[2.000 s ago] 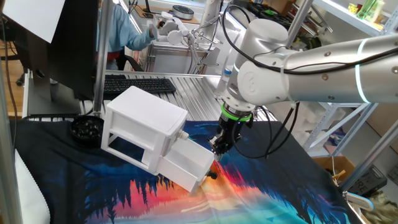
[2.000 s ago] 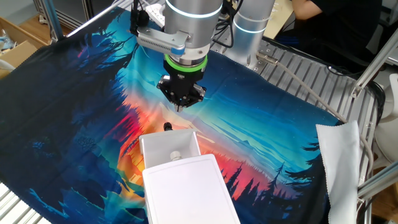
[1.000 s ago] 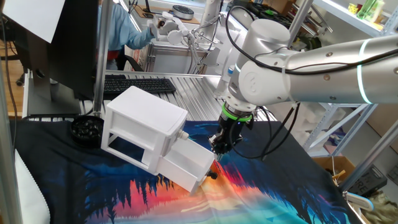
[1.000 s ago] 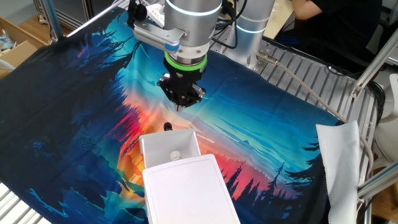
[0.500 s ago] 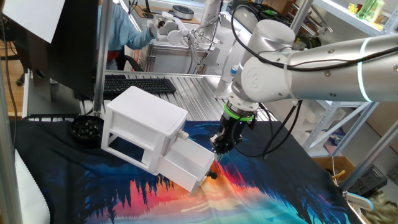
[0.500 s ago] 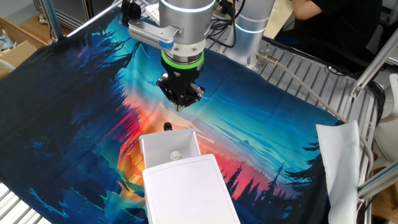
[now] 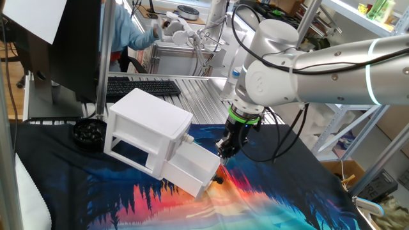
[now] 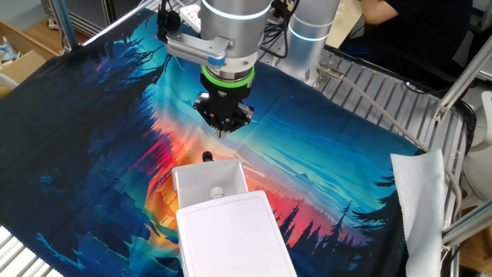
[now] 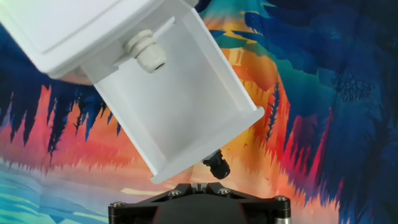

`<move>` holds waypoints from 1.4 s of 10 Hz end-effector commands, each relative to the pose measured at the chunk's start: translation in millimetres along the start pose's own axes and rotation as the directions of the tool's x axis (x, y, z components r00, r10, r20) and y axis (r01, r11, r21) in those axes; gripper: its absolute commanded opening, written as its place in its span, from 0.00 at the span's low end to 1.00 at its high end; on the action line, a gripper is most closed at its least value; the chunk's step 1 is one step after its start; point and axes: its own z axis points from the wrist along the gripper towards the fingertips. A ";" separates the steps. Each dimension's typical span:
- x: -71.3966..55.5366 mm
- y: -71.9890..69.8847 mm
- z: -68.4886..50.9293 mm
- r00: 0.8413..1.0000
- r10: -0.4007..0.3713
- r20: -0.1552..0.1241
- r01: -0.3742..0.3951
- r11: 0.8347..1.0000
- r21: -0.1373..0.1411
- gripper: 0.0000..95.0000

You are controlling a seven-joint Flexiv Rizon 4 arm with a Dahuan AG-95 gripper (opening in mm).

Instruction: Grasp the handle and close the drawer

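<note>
No writing or brand mark can be read on anything here. The gripper (image 8: 222, 132) hangs pointing straight down just beyond the handle (image 9: 217, 166), its fingers pressed together on nothing. That small dark knob juts from the front of the drawer (image 9: 177, 99), which stands pulled out of the white cabinet (image 7: 146, 123), its long axis running from the cabinet toward the gripper. Above it sits the top drawer's paler knob (image 9: 147, 53).

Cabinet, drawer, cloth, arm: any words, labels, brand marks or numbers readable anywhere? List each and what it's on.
None can be read.
Cabinet, drawer and handle: plain, no marking.
Cloth: printed forest scene only, no lettering.
Arm and gripper: no legible brand or number.
Keyboard: keys too small to read.
</note>
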 end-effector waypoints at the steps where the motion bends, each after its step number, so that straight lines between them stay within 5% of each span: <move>1: -0.4 -0.2 -0.6 1.000 0.006 0.000 -0.006 1.000 -0.001 0.00; 8: -0.4 -0.2 -0.6 1.000 0.006 0.002 -0.006 1.000 -0.002 0.00; 14: -0.4 -0.2 -0.6 1.000 0.006 -0.010 -0.006 0.999 0.034 0.00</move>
